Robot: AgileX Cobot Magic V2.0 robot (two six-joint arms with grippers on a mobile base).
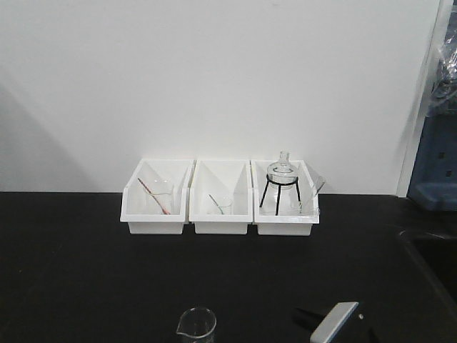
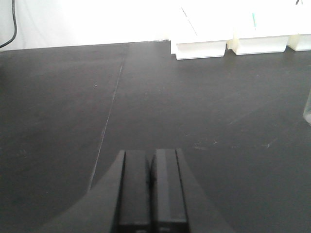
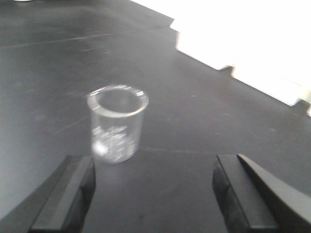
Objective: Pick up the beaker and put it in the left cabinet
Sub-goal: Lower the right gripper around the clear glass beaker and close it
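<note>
We see the small clear glass cylindrical beaker (image 3: 117,124) standing upright on the matte black tabletop (image 3: 194,111), its open rim up and faint white printing on its wall. The right gripper (image 3: 153,194) has its two dark fingers spread wide apart with nothing between them. The beaker sits ahead of the fingertips, not yet inside the gap. In the right wrist view it stands off-centre, close to the finger (image 3: 65,194) at that view's left side but apart from it, and well away from the other finger. We see no contact between claw and glass.

In the front view the beaker (image 1: 196,325) is at the bottom edge, on the near part of the table, with its pour spout towards the picture's left. A grey part of the right arm (image 1: 333,321) lies to its right, clear of it.

The left gripper (image 2: 151,160) hangs low over bare tabletop with its two black fingers pressed together and nothing held. Only a sliver of the beaker (image 2: 307,107) shows at the far right edge of the left wrist view, well apart from that claw.

At the back of the table, against the white wall (image 1: 214,71), three white plastic bins (image 1: 221,214) stand side by side. They hold other glassware, among it a round glass flask on a black tripod (image 1: 282,179) in the right-hand bin.
</note>
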